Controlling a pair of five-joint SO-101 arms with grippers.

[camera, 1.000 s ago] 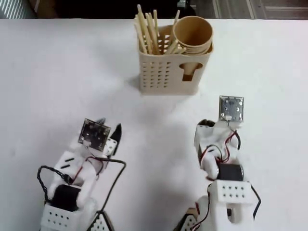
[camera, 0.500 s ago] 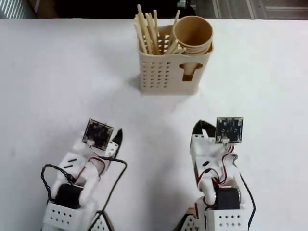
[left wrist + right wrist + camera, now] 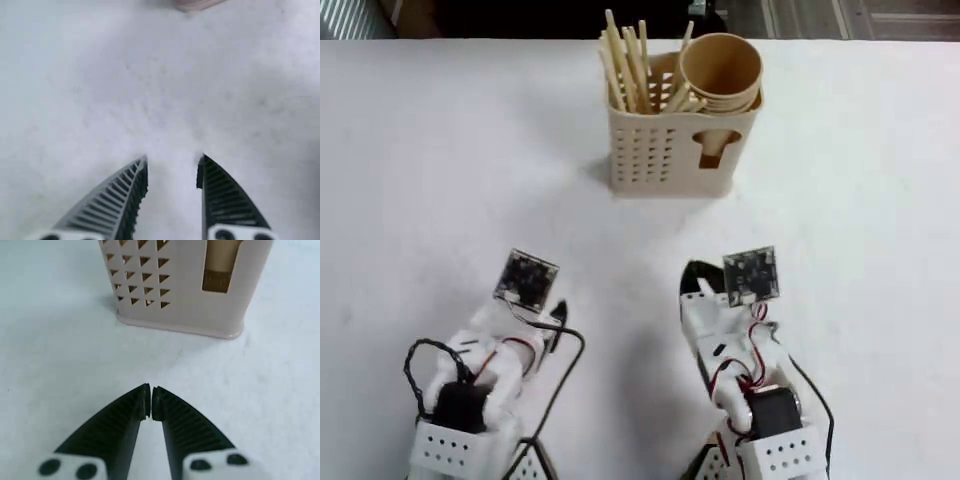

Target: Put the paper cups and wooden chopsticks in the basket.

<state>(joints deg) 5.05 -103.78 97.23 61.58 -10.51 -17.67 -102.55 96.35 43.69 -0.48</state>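
The beige plastic basket (image 3: 670, 150), its walls perforated, stood upright at the far middle of the white, matte worktop (image 3: 440, 150). Inside it a stack of tan paper cups (image 3: 722, 70) sat mouth up on the right. A bundle of pale wooden chopsticks (image 3: 628, 65) leaned on the left, their ends rising above the rim. The tan of the cups showed through a cut-out in the basket's near wall.

Both arms sat at the near edge, well apart from the basket. The left end effector (image 3: 172, 160) hung over bare worktop with its ribbed fingers apart. The right end effector (image 3: 150, 390) pointed toward the basket, fingers pressed together.

Beyond the worktop's far edge lay a dark strip of room, with grey slats (image 3: 355, 18) at the far left corner and grey flooring (image 3: 840, 18) at the far right.
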